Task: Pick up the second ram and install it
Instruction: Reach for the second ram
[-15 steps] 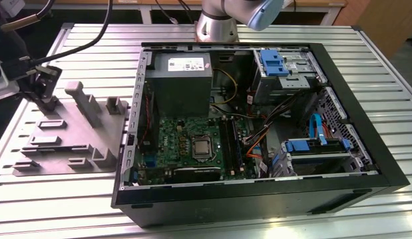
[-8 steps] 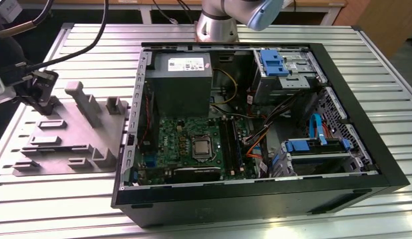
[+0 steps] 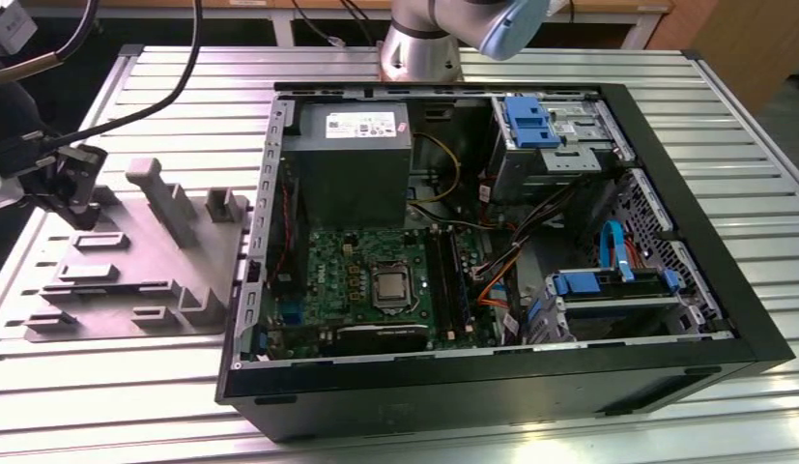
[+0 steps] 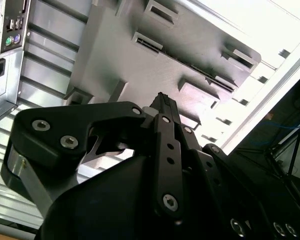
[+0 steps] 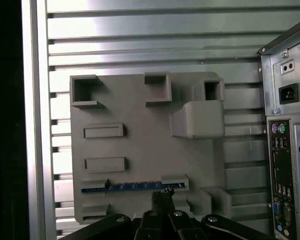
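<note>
Currently, in the exterior view, the gripper hangs at about nine o'clock of the scene, over the far part of a grey holder plate. In both wrist views its jaws look pressed together with nothing between them. The second ram stands on edge in a long slot of that plate, near the fingertips; whether they touch it I cannot tell. Toward three o'clock lies the open computer case, its motherboard exposed.
</note>
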Available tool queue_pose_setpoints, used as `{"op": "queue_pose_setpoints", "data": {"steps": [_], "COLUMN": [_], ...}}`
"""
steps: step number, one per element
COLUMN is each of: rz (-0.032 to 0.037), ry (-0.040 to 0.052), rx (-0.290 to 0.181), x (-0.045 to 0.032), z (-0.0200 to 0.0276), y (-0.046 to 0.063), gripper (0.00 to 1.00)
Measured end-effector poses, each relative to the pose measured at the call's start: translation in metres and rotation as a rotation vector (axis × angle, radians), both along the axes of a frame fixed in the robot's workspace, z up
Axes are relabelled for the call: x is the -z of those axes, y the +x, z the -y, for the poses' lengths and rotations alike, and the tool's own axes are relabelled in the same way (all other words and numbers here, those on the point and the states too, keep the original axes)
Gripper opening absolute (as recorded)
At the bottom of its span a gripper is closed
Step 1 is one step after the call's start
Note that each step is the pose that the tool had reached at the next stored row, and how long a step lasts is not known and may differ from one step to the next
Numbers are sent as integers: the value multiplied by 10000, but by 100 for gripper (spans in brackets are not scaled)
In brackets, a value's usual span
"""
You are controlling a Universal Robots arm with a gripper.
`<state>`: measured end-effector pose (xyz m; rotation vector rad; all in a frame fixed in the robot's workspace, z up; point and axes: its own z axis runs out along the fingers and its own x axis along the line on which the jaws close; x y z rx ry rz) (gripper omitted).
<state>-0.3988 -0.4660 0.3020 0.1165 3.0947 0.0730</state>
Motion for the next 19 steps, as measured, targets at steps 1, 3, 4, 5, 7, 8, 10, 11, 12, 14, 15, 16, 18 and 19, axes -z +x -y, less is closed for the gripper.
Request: {"op": "queue_pose_setpoints", "data": {"steps": [1,3,4,5,7,8,10,11,12,14,15,16,18,19], "rz": [0,0,0,0,0,0,1,2,2,0,0,0,0,-1], "ry": [1,1,0,0,0,0,1,1,1,-1,-1,0,0,-1], "rx": [1,2,2,1,0,2,3,3,1,1,2,2,1,1], "x": [7,20,27,34,49,56,71,80,89,106,115,124,144,154], "z": [6,15,19,22,32,37,44,47,50,53,54,56,61,63], "y": [-6,-17,-22,-27,-40,-45,-54,-57,-62,-74,-82,-89,-104,-111], "gripper": [10,10,10,10,10,10,10,10,10,10,10,10,10,10]}}
